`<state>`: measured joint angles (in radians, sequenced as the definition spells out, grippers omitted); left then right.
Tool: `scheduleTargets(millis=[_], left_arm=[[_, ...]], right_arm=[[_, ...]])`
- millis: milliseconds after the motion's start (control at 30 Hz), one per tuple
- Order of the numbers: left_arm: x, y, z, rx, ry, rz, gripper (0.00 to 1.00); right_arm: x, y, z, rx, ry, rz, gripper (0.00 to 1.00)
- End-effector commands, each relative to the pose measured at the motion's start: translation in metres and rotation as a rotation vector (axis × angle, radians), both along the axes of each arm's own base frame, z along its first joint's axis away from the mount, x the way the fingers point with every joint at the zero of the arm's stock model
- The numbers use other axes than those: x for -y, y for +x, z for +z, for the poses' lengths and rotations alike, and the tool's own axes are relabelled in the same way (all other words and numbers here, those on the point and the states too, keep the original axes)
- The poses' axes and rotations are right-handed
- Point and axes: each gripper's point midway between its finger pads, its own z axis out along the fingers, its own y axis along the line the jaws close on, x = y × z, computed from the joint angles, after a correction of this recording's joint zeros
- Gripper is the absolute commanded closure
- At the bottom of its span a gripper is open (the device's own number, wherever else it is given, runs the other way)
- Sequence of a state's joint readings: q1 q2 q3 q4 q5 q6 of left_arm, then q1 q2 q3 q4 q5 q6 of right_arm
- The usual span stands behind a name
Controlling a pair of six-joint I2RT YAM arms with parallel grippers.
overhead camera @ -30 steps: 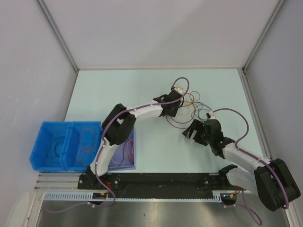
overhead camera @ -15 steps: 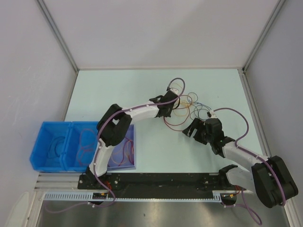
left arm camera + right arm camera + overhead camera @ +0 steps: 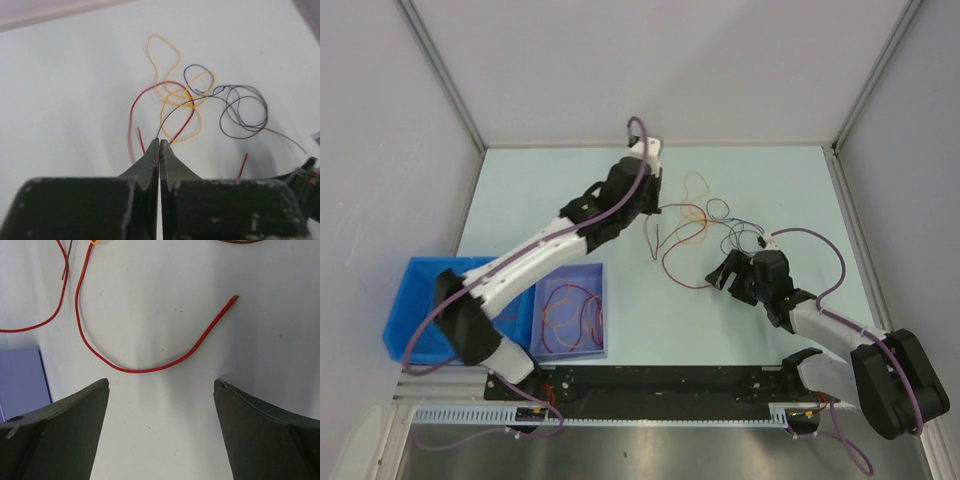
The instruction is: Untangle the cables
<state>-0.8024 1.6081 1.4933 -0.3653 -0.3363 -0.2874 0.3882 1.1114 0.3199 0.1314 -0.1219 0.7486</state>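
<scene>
The cables [image 3: 705,222] lie as a loose tangle of thin loops on the pale worktop [image 3: 550,190], right of centre and between the 2 grippers. In the left wrist view an orange loop [image 3: 162,60] crosses a red wire [image 3: 131,117]. Blue and dark purple loops [image 3: 245,107] spread to the right of them.

A thin dark wire [image 3: 175,106] runs out of the knot beneath the left gripper [image 3: 159,145], whose jaws are pressed together well above its end. The right gripper [image 3: 161,385] faces the worktop with its jaws wide apart and nothing between them. A curved red strand [image 3: 142,369] lies just ahead of the gap, with 1 cut end free.

Bare worktop lies left of the tangle and behind it, up to the rear wall. The right edge is nearer. The left arm stretches diagonally across the left half.

At the near-left corner stand 2 blue bins [image 3: 415,300] and a lavender bin [image 3: 604,312], well apart from the tangle. The lavender bin holds red and orange loops. The right arm's thick purple cable [image 3: 810,236] arches just right of the tangle.
</scene>
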Motion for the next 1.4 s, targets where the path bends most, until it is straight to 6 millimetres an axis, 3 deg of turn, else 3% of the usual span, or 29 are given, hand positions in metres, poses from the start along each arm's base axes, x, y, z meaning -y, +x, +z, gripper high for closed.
scheduleTargets(millis=[0, 67, 233, 400, 467, 633, 833, 1067, 1367], left_arm=[[-0.022, -0.010, -0.001, 0.043, -0.059, 0.009, 1.00], [-0.022, -0.009, -0.036, -0.051, -0.009, 0.020, 1.00], [-0.012, -0.010, -0.079, -0.146, 0.042, -0.002, 0.97], [-0.004, -0.004, -0.111, -0.197, 0.092, -0.019, 0.55], [0.000, -0.006, -0.122, -0.216, 0.099, -0.038, 0.50], [0.010, -0.010, -0.162, -0.278, 0.130, -0.089, 0.48], [0.018, -0.018, -0.191, -0.314, 0.138, -0.155, 0.44], [0.034, -0.027, -0.206, -0.332, 0.124, -0.252, 0.34], [0.029, -0.024, -0.225, -0.345, 0.199, -0.221, 0.40]], right_arm=[[0.002, -0.002, -0.005, -0.011, -0.001, -0.007, 0.10], [0.002, -0.003, -0.006, -0.014, -0.002, -0.006, 0.10], [0.002, -0.003, -0.005, -0.014, 0.002, -0.004, 0.10], [0.003, -0.003, -0.006, -0.014, 0.002, -0.005, 0.10], [0.003, -0.002, -0.005, -0.013, 0.005, -0.007, 0.10], [0.003, -0.003, -0.006, -0.016, 0.008, -0.005, 0.10], [0.003, -0.002, -0.006, -0.018, 0.013, -0.004, 0.11], [0.003, -0.002, -0.008, -0.025, 0.019, 0.000, 0.11], [0.004, -0.002, -0.008, -0.026, 0.022, -0.001, 0.11]])
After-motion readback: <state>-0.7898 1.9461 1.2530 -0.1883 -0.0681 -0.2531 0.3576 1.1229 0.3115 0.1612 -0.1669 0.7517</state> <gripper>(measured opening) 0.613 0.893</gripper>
